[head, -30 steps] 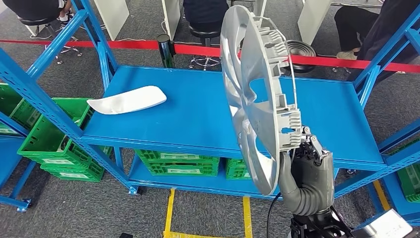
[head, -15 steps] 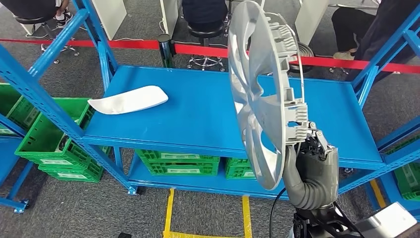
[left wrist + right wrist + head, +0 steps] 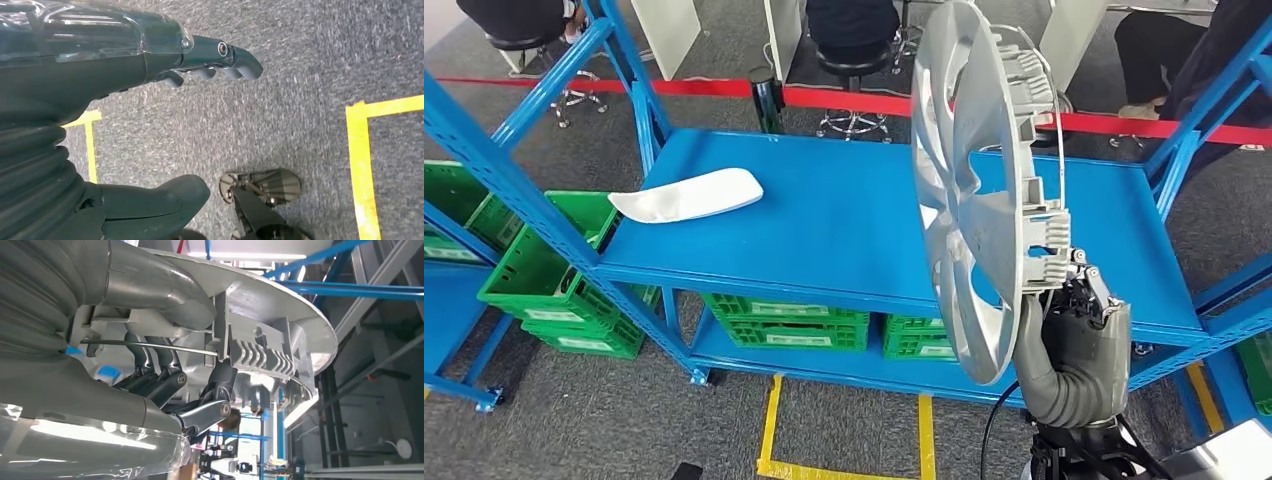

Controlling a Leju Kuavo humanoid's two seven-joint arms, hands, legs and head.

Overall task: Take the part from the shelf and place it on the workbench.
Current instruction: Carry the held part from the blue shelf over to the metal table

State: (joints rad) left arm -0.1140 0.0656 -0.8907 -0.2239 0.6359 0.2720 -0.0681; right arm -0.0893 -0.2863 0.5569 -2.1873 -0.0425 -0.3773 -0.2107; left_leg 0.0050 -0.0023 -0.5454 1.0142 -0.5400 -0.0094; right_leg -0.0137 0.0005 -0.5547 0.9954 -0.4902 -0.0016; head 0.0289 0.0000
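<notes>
The wheel cover [image 3: 969,190] is held upright on edge above the blue shelf [image 3: 824,220], gripped at its lower rim by the right hand [image 3: 1079,320], fingers [image 3: 200,415] curled round the ribbed back. It should be carried level, without swinging. The left hand [image 3: 150,65] hangs free, fingers apart.

Your hubcap [image 3: 969,190] hides the blue shelf deck [image 3: 824,220] behind it at about 3 o'clock, its top clipped by the frame; the right hand [image 3: 1079,335] fingers vanish behind its rim.
</notes>
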